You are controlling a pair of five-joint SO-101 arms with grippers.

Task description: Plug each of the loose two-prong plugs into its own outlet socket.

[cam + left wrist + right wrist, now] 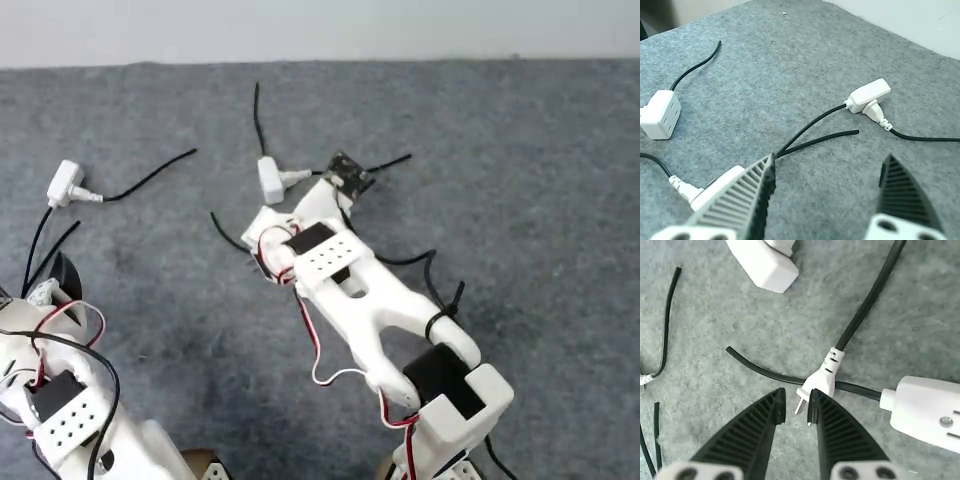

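Observation:
A loose white two-prong plug [821, 379] on a black cable lies on the grey carpet. Its prongs sit in the narrow gap at the tips of my right gripper [797, 391], which is slightly open and low over it. In the high view that gripper [347, 178] is at mid-table, beside a white socket [270, 181] that has a plug in it. Another white socket [926, 410] lies close by the loose plug. My left gripper [827, 172] hangs wide open with nothing between its fingers, facing a socket [869, 93] with a plug in it.
A further white socket [660, 114] lies off to one side in the left wrist view, and one more [715, 187] sits right by a left finger. Loose black cable ends [150, 175] trail over the carpet. The right side of the carpet [540, 200] is bare.

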